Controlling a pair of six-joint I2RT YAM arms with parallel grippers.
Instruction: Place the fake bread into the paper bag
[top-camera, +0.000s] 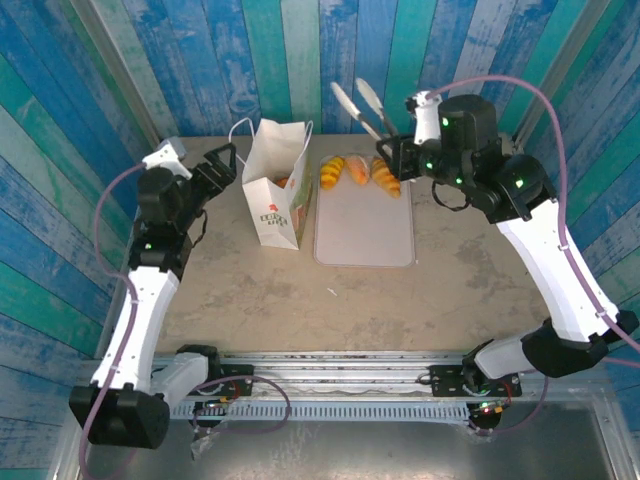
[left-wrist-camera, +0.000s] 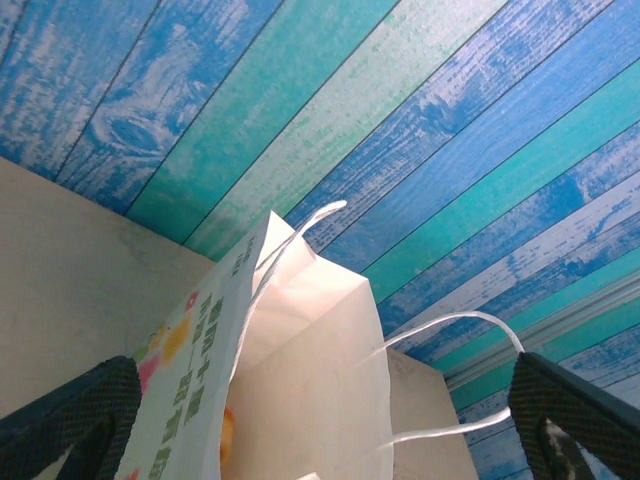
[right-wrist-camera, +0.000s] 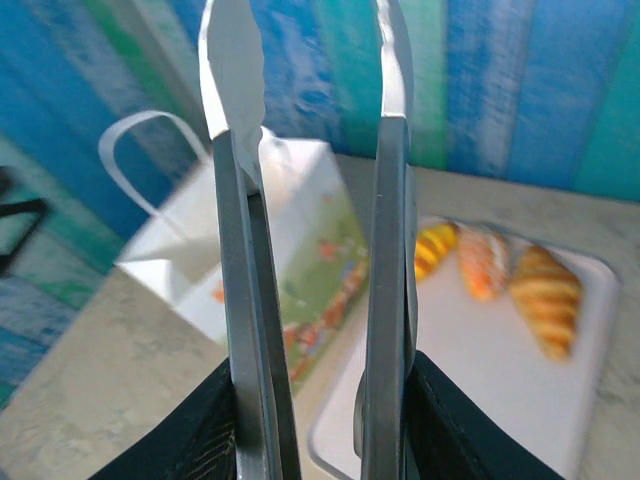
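Toy croissants (top-camera: 358, 172), glossy orange-striped, lie on the pale rectangular tray (top-camera: 365, 235) beside the white paper bag (top-camera: 275, 195) on the counter (top-camera: 250, 290); left gripper (top-camera: 225, 165) spread near the bag, right gripper (top-camera: 392, 152) pinching thin metal tongs (top-camera: 360, 108).

Robot test cell: a staged lab booth. Two white-and-black robot arms, left arm (top-camera: 140, 300) and right arm (top-camera: 560, 270), are bolted to an aluminium rail (top-camera: 340, 375) at the near edge of a beige table (top-camera: 250, 290). Purple cables (top-camera: 98, 215) loop loose off the arms. Blue and teal painted plank walls (top-camera: 300, 50) close round three sides like a backdrop. The things in the booth read as props: glossy toy croissants (top-camera: 357, 172) on a pale tray (top-camera: 365, 235), a white paper bag (top-camera: 275, 200), and metal tongs (top-camera: 372, 100).
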